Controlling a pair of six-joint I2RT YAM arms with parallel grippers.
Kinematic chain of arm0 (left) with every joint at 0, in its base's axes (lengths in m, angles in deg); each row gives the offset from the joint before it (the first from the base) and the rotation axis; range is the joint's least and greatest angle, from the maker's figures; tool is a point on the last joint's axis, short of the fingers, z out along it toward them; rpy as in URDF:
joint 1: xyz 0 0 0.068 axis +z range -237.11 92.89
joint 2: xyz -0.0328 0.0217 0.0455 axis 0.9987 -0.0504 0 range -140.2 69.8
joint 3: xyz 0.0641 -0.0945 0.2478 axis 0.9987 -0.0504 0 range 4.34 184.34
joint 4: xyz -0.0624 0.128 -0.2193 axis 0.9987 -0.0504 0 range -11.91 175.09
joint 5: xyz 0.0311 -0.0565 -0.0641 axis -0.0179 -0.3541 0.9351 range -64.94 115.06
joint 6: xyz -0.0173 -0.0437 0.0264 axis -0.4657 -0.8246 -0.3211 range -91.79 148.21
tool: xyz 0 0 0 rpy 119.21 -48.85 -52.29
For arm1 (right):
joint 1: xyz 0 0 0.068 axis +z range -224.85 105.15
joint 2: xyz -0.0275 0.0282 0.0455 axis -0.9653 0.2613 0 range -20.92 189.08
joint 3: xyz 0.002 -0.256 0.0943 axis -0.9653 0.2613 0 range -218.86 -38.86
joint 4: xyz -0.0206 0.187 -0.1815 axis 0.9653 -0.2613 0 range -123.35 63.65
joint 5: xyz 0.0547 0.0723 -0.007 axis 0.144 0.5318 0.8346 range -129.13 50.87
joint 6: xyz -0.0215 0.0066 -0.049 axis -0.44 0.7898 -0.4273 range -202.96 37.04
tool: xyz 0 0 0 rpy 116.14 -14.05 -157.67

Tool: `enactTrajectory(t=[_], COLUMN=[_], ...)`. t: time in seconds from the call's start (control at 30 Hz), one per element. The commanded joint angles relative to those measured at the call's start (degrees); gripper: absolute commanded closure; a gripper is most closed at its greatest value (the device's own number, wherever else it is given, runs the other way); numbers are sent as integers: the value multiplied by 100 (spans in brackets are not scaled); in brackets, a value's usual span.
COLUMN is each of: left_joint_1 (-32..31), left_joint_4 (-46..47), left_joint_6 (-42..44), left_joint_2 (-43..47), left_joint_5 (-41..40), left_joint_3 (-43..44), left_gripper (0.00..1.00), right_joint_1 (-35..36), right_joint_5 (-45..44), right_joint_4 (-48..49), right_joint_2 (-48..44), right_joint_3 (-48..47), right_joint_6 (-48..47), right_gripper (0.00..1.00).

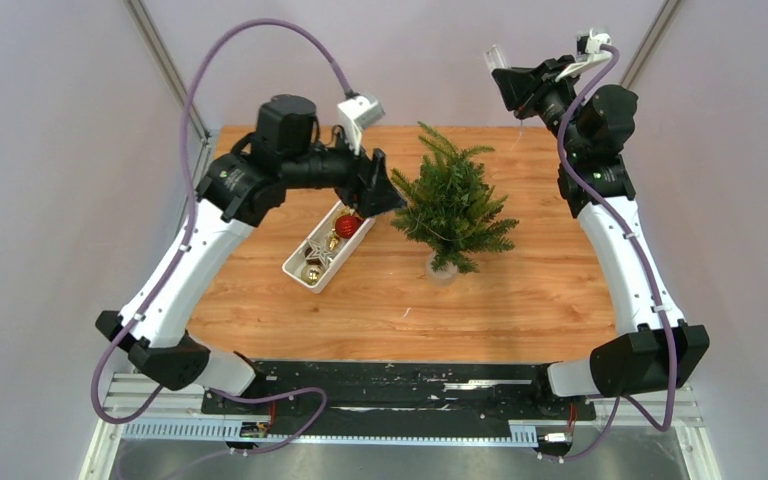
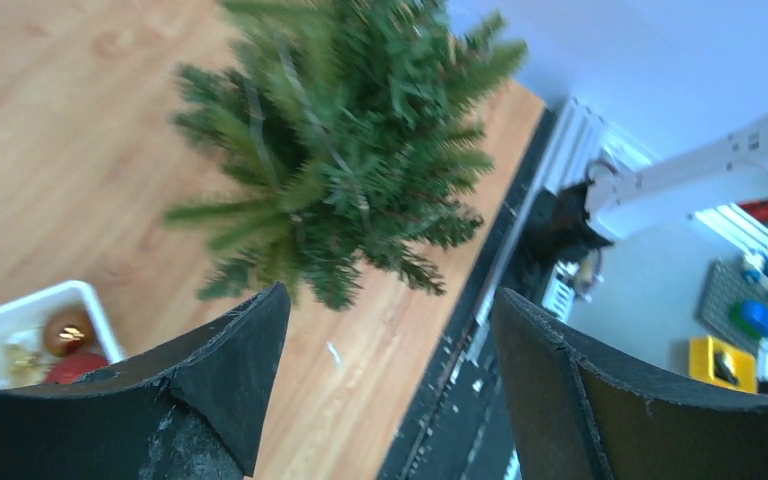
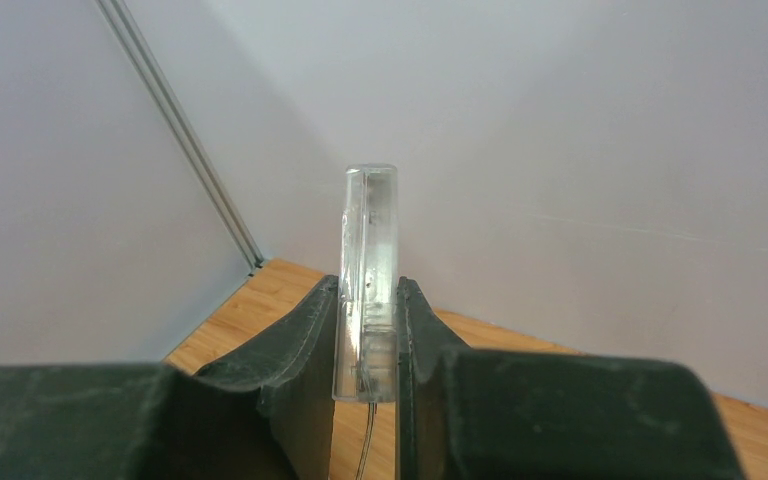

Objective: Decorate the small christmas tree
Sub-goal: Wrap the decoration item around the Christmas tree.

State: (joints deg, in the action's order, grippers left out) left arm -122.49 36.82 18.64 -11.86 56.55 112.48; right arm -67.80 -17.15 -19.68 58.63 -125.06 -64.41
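Wooden counter (image 1: 520, 310) carries everything. Mid-counter, left of centre, is a long white plastic tray (image 1: 300, 278), set diagonally. It holds a red ball ornament (image 1: 348, 224) at the far end, a silver star-like piece (image 1: 318, 252) in the middle and gold baubles (image 1: 312, 272) at the near end; exact count too small to tell. Just right of the tray and apart from it, the small green artificial christmas tree (image 1: 452, 205) stands upright in its clear round base (image 1: 442, 270), roughly at counter centre, with no ornaments visible on it. Left gripper (image 1: 385, 190) hovers over the tray's far end, just beside the tree's left branches. Its jaws are wide apart and empty; the wrist view shows tree and tray corner beyond them. Far right, raised above the far counter edge, right gripper (image 3: 370, 300) has its jaws clamped on a clear flat plastic block (image 3: 370, 230) with a thin wire (image 3: 365, 445) hanging under it. Probably a light-string case, can't confirm. Step in hand looks like the left reaching for the tree: keep the jaws near level, come in at the left branches, and close on the thin light wire or a branch there. Tree likely light and tippy on that small base, so close there with a gentle touch. Task looks barely begun.
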Motion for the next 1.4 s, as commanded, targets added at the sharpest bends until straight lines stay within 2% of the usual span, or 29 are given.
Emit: enactTrajectory(t=[0.0,0.13,0.3,0.4,0.53,0.63,0.73,0.8,0.83,1.03,1.37], left_joint_1=[-404,-438,-554,-571,-567,-572,-572,-568,-567,-567,-415], left_joint_4=[-39,316,457,493,509,508,501,483,472,364,193], left_joint_6=[-198,-199,-261,-343,-402,-455,-514,-552,-558,-531,2], left_joint_2=[-303,-518,-738,-811,-857,-863,-880,-893,-894,-849,-446], left_joint_5=[-104,-394,-361,-409,-361,-321,-348,-356,-359,-401,-970], left_joint_3=[-310,-350,-249,-233,-194,-122,-112,-125,-126,-12,-266], left_gripper=[17,21,29,38,45,57,61,68,76,91,83], right_joint_1=[-4,-4,-1,-2,-4,-3,-4,-9,-9,-11,-15], right_joint_5=[-36,-1,-34,-20,-8,-9,-9,-18,-22,-14,55], right_joint_4=[167,167,167,175,185,185,185,183,177,143,132], right_joint_2=[-39,-81,-111,-97,-113,-115,-106,-97,-97,-136,-117], right_joint_3=[-31,15,76,92,117,129,137,111,97,59,15], right_joint_6=[-119,-151,-226,-216,-227,-237,-237,-260,-275,-343,-360], right_gripper=[100,100,100,100,100,100,100,100,100,100,100])
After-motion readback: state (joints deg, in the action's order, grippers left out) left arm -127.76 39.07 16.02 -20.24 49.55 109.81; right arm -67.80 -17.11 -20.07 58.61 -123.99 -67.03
